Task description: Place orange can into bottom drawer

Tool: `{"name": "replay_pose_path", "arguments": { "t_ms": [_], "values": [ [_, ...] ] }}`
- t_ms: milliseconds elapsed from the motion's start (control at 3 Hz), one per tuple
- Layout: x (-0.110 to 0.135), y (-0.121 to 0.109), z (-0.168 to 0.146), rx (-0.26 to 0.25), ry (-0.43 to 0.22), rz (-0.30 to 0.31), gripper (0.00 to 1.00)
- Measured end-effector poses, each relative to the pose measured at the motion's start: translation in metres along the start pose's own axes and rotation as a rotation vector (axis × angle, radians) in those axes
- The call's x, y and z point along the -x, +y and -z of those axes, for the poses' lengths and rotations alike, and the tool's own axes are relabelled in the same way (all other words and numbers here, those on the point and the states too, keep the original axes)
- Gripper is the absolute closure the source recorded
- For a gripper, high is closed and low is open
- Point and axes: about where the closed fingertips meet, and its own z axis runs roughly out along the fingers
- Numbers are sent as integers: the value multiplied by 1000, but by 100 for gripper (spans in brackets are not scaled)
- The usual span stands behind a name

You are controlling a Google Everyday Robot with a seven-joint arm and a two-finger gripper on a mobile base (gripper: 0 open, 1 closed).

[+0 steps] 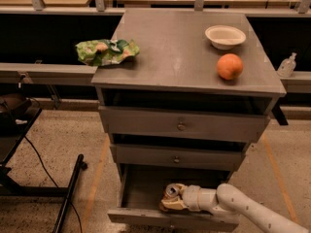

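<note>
While the bottom drawer (146, 216) stands pulled out, the can (171, 190) sits inside near its front edge, silver top showing, its orange-brown side mostly hidden. The jaws of the gripper (171, 202), reaching in from the right, are clasped around it.

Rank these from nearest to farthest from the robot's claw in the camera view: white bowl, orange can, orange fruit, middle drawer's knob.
The claw is inside the open bottom drawer.
1. orange can: at the claw, in that drawer.
2. middle drawer's knob: just above.
3. orange fruit: up top, right side.
4. white bowl: behind the fruit, farthest back.
</note>
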Motion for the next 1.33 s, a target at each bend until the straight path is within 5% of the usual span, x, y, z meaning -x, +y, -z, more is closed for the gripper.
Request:
{"name": "replay_pose_path", "arguments": {
  "t_ms": [667,1333],
  "values": [
    [-40,-36,-52,-109,39,-4,100],
    [-62,-63,-83,-168,90,-16,59]
  ]
}}
